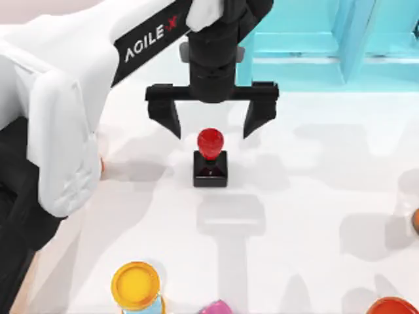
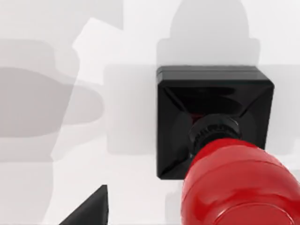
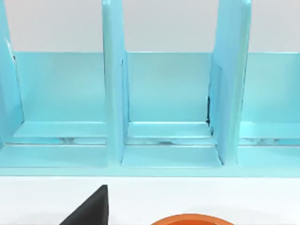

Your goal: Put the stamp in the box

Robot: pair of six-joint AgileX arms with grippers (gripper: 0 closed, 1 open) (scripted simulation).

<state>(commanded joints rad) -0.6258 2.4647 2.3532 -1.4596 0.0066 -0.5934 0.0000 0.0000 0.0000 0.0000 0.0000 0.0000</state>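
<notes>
Stamp (image 1: 210, 160): black square base with a round red knob on top, upright on the white table (image 1: 314, 190), near the middle of the top view, a little left of centre. Nothing grips it. In the left wrist view the stamp (image 2: 213, 122) is seen from above, the red knob large in the foreground, the base square to the table, its shadow falling beside it.

Left gripper (image 1: 212, 121): poised over the table just behind the stamp as the top view shows it, black body, white arm lettered AGILEX running off toward the upper left. Fingers spread wide apart, empty; the knob lies below the gap between them, touching neither finger. One dark fingertip (image 2: 89, 211) shows at the edge of the left wrist view, clear of the stamp.

Cabinet (image 1: 327, 39): light blue, shelf-like, along the far edge of the table, right of the left arm. The right wrist view faces the cabinet (image 3: 115, 93) and its open compartments, split by upright dividers.

Right gripper: one dark fingertip (image 3: 91, 208) in the right wrist view; whether the fingers are apart or together, cannot tell.

Orange rim (image 3: 190, 219): curved, at the near edge of the right wrist view, identity unclear.

Yellow cap (image 1: 135, 285): round, near the lower left of the top view, well apart from the stamp.
</notes>
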